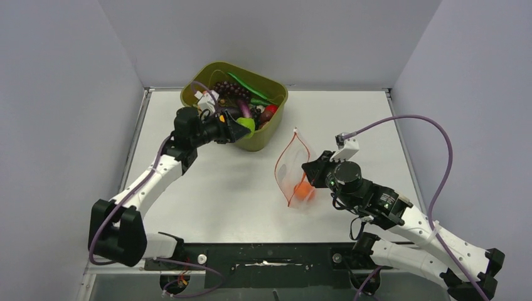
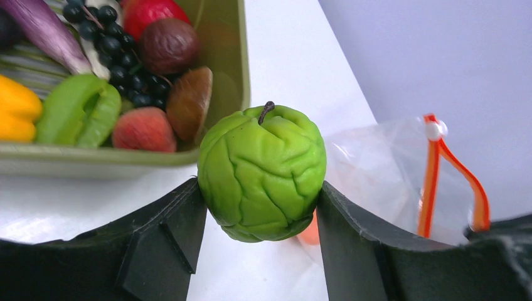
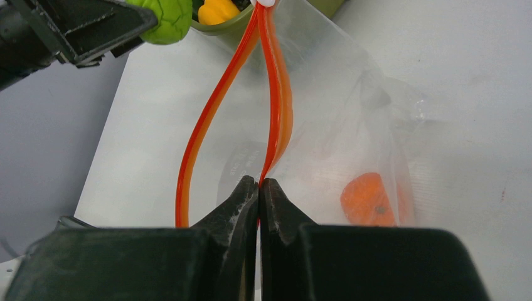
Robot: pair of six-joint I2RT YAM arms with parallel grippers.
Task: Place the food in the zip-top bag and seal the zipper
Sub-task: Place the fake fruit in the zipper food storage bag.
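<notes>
My left gripper (image 1: 243,128) is shut on a wrinkled green round fruit (image 2: 261,172), held at the near edge of the olive-green tub (image 1: 266,135); the fruit also shows in the top view (image 1: 246,124) and the right wrist view (image 3: 164,20). The clear zip-top bag (image 1: 295,172) stands open at table centre with an orange fruit (image 1: 303,191) inside, also in the right wrist view (image 3: 370,199). My right gripper (image 3: 259,185) is shut on one side of the red-orange zipper (image 3: 276,94), holding the mouth open. More food fills the tub: grapes (image 2: 119,47), a yellow pepper (image 2: 15,106), a green piece (image 2: 78,110).
The tub stands at the table's back, left of centre. Grey walls enclose the table on three sides. The zipper's white slider (image 2: 431,130) sits at the far end of the bag's mouth.
</notes>
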